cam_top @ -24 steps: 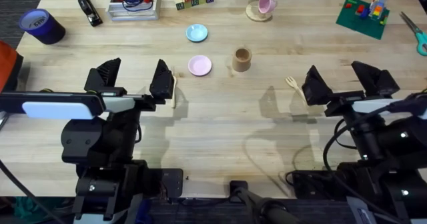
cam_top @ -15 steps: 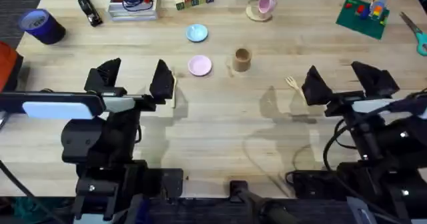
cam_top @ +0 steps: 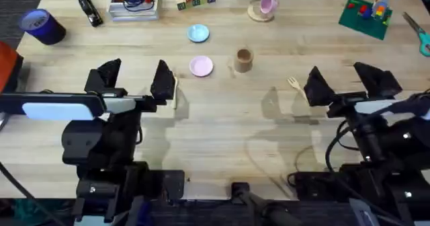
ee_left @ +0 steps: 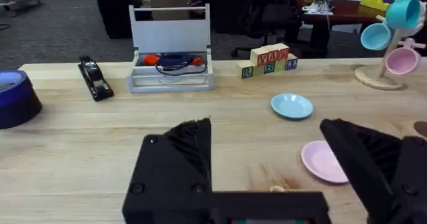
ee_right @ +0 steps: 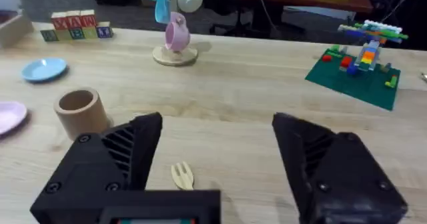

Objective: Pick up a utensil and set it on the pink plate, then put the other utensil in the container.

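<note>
Overhead, you see both arms low over the near half of the table (cam_top: 222, 118); your left gripper (cam_top: 134, 78) has its fingers spread wide with nothing between them, and a pale wooden spoon (cam_top: 176, 91) lies just beside its right finger; your right gripper (cam_top: 346, 81) is likewise spread and empty; the wooden fork (cam_top: 295, 86) rests just left of its left finger, tines pointing far. Farther off at the middle sits the pink plate (cam_top: 201, 66), with the brown cup (cam_top: 243, 60) to its right and a blue plate (cam_top: 197, 33) beyond.
</note>
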### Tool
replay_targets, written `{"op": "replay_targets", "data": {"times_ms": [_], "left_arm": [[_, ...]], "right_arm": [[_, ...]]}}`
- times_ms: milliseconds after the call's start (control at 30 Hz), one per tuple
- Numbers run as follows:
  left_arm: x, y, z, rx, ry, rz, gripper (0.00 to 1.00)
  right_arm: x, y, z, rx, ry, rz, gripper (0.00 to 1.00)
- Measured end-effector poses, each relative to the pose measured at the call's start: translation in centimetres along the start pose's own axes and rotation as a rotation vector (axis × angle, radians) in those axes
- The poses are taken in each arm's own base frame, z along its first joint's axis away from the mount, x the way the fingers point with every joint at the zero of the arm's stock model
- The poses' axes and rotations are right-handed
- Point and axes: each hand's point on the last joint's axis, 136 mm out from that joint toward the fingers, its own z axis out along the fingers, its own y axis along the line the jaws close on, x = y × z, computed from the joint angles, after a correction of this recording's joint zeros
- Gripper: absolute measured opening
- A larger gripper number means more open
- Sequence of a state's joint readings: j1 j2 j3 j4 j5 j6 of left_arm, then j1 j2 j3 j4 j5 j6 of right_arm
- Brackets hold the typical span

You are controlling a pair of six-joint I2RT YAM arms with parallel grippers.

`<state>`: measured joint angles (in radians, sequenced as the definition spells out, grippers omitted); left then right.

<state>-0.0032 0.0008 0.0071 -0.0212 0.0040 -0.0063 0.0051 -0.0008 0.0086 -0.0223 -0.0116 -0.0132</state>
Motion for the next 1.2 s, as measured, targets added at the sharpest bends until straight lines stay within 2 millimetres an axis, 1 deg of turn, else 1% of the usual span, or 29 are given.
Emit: {"op": "replay_targets", "data": {"times_ms": [167, 233, 367, 467, 567, 633, 733, 833, 933, 1033, 1200], "left_arm": [[-0.1, 0.0, 0.0, 0.0, -0.001, 0.0, 0.995], [-0.5, 0.0, -0.1, 0.0, -0.004, 0.0, 0.995], [-3.3, 0.0, -0.8, 0.0, -0.037, -0.002, 0.993], [-5.3, 0.0, -1.9, -0.001, -0.016, -0.014, 0.993], [-5.9, 0.0, -3.2, -0.002, 0.049, -0.025, 0.995], [-6.1, 0.0, -4.2, -0.004, 0.098, -0.029, 0.995], [-6.6, 0.0, -6.0, -0.006, 0.158, -0.032, 0.995], [-7.5, 0.2, -7.8, -0.02, 0.207, -0.031, 0.995], [-8.4, 0.6, -8.9, -0.046, 0.256, -0.028, 0.993], [-9.2, 0.9, -9.4, -0.063, 0.335, -0.024, 0.993], [-10.4, 1.0, -9.1, -0.071, 0.493, -0.019, 0.993]], "right_arm": [[-0.3, 0.0, 0.0, -0.001, -0.013, -0.001, 0.996], [-0.3, 0.0, 0.0, -0.002, -0.012, -0.001, 0.996], [-1.1, 0.1, -0.3, -0.006, -0.013, 0.002, 0.995], [-3.5, 0.1, -1.0, -0.008, -0.051, 0.01, 0.995], [-6.1, 0.2, -2.0, -0.011, -0.082, 0.019, 0.996], [-7.1, 0.2, -2.7, -0.012, -0.075, 0.025, 0.996], [-7.6, 0.3, -3.8, -0.011, -0.033, 0.032, 0.996], [-8.2, 0.3, -4.9, -0.011, -0.001, 0.036, 0.996], [-8.8, 0.3, -6.0, -0.011, 0.025, 0.038, 0.996], [-9.2, 0.4, -6.4, -0.011, 0.064, 0.039, 0.995], [-10.5, 0.3, -6.2, -0.01, 0.118, 0.042, 0.995]]}}
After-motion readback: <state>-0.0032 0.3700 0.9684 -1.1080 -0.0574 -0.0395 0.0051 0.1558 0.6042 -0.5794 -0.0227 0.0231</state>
